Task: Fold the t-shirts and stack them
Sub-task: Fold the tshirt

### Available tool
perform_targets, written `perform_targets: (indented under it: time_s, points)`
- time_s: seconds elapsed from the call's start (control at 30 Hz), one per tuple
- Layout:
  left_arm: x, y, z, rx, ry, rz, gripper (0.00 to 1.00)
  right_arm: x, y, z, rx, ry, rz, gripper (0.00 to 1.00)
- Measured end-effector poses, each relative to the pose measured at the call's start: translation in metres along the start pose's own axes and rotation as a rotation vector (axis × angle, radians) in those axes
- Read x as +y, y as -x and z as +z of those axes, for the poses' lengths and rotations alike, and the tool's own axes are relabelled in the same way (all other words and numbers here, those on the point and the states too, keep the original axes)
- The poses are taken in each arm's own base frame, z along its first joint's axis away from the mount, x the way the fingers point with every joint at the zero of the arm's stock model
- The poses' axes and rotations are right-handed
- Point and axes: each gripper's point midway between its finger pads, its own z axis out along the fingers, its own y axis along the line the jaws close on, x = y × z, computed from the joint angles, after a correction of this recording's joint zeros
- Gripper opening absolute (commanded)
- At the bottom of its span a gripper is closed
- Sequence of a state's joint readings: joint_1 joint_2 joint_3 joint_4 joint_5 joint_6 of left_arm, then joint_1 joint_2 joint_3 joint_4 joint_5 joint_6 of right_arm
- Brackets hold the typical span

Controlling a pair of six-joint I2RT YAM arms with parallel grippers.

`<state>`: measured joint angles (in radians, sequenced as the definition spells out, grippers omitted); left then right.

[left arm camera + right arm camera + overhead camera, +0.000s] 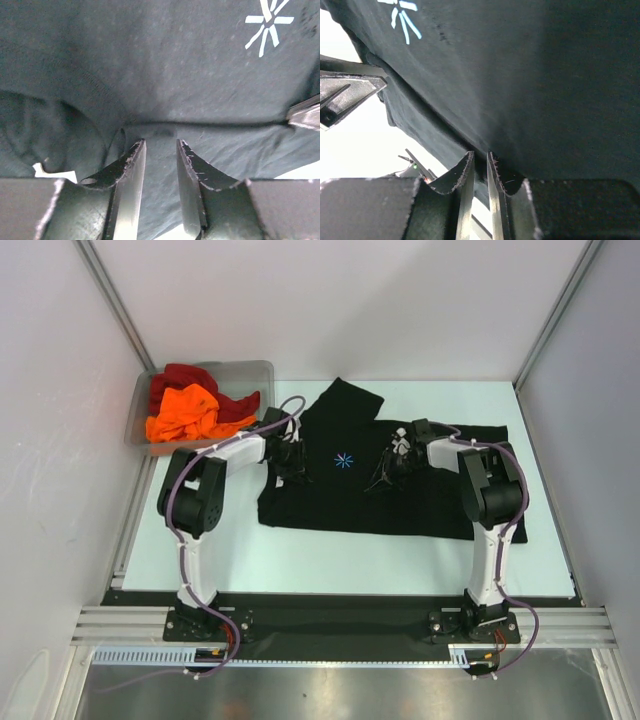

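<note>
The black t-shirt lies spread across the table, its light-blue starburst mark facing up between my two grippers. My left gripper sits on the shirt left of the mark. In the left wrist view it is nearly closed with black cloth between its fingers. My right gripper sits right of the mark. In the right wrist view it is slightly open at a raised fold of the shirt. The orange t-shirt and the dark red t-shirt lie crumpled in the bin.
The clear grey plastic bin stands at the back left corner of the white table. Grey walls close in both sides and the back. A black strip runs along the near edge by the arm bases.
</note>
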<state>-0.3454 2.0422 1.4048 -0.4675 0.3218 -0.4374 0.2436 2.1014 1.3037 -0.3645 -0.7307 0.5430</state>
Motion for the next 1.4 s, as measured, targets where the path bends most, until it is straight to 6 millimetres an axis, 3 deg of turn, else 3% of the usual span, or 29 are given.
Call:
perform_targets:
  time_s: [0.1, 0.2, 0.33, 0.43, 0.57, 0.7, 0.8, 0.83, 0.93, 1.03, 1.13, 1.3, 1.4]
  points:
    - [0.005, 0.001, -0.009, -0.013, 0.043, 0.044, 0.43, -0.003, -0.001, -0.007, 0.000, -0.019, -0.009, 0.26]
    - [0.006, 0.000, -0.032, -0.042, 0.079, 0.070, 0.47, 0.001, -0.011, -0.015, 0.002, -0.064, -0.037, 0.31]
    - [-0.012, 0.004, -0.078, -0.141, 0.047, 0.109, 0.47, 0.027, -0.026, -0.023, -0.013, -0.110, -0.121, 0.42]
    - [-0.027, 0.001, -0.095, -0.187, -0.007, 0.124, 0.46, 0.051, -0.031, -0.026, -0.036, -0.135, -0.195, 0.52]
    - [-0.030, -0.023, -0.080, -0.137, -0.047, 0.102, 0.46, 0.072, -0.035, -0.021, -0.055, -0.160, -0.268, 0.64]
    - [-0.023, -0.054, -0.057, -0.036, -0.050, 0.062, 0.45, 0.068, -0.041, -0.018, -0.050, -0.213, -0.297, 0.61]
    - [-0.019, -0.065, -0.045, 0.005, -0.053, 0.039, 0.43, 0.070, -0.046, -0.014, -0.025, -0.189, -0.301, 0.43]
    - [-0.018, -0.067, -0.042, 0.013, -0.050, 0.031, 0.42, 0.073, -0.047, -0.011, -0.011, -0.166, -0.300, 0.31]
    - [-0.014, -0.070, -0.037, 0.023, -0.045, 0.026, 0.40, 0.084, -0.055, 0.004, 0.036, -0.078, -0.292, 0.15]
    - [-0.009, -0.075, -0.032, 0.035, -0.037, 0.019, 0.38, 0.088, -0.074, 0.024, 0.103, -0.010, -0.285, 0.11]
    - [-0.001, -0.083, -0.026, 0.054, -0.024, 0.011, 0.37, 0.077, -0.097, 0.038, 0.171, 0.020, -0.260, 0.10]
    - [0.002, -0.083, -0.025, 0.051, -0.016, 0.007, 0.35, 0.031, -0.116, 0.036, 0.226, -0.013, -0.146, 0.13]
    - [0.006, -0.080, -0.031, 0.026, 0.015, 0.012, 0.43, 0.019, -0.110, 0.019, 0.211, -0.018, -0.090, 0.28]
